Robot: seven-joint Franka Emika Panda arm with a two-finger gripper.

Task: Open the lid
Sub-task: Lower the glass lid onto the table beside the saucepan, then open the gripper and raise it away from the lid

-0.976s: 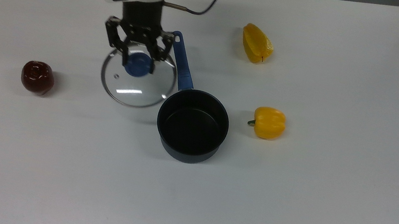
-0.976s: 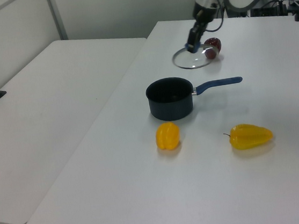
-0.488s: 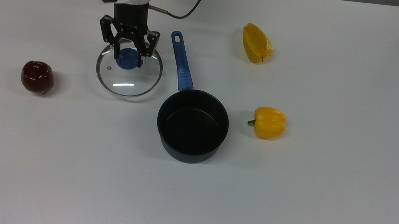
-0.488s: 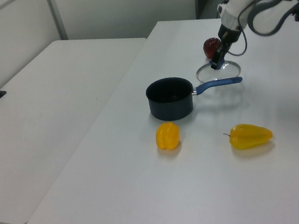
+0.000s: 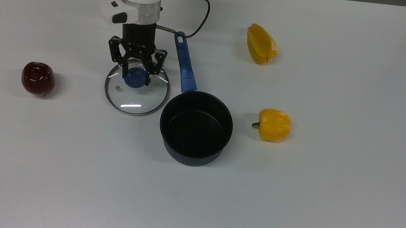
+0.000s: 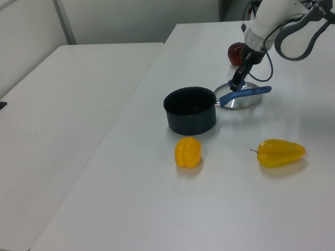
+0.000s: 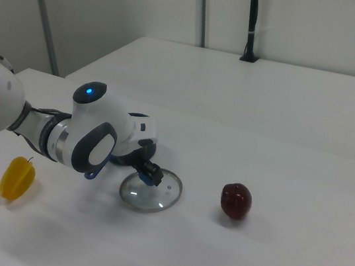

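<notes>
a: so where's the lid (image 5: 136,91) sitting right now?

b: flat on the white surface (image 5: 334,186), off the saucepan (image 5: 196,127). in the top view its rim is just beside the pan's rim, on the top view's left, tucked next to the long blue handle (image 5: 184,63). the pan is open and looks empty. so going by how things lie, the opening part looks basically done.

a: and the tool (image 5: 137,74)?

b: it's straddling the blue knob (image 5: 135,78), fingers either side of it. looks like it's closed around the knob or very close to it, but honestly i can't tell if it's actually gripping or has let go. the right view (image 7: 149,173) doesn't settle it either.

a: how would you expect the lid to handle?

b: my guess: stiff, glass with a metal rim, so a bit weighty for its size and breakable if it drops or clanks on the pan. the glass dome is slick, nothing to pinch there. the knob is the only sensible hold, it's central so the lid hangs level.

a: anything nearby to worry about?

b: dark red fruit (image 5: 38,78) on the top view's left, two yellow peppers (image 5: 273,125) (image 5: 261,44) on the top view's right, all well apart from the lid. the pan rim is the close one.
</notes>
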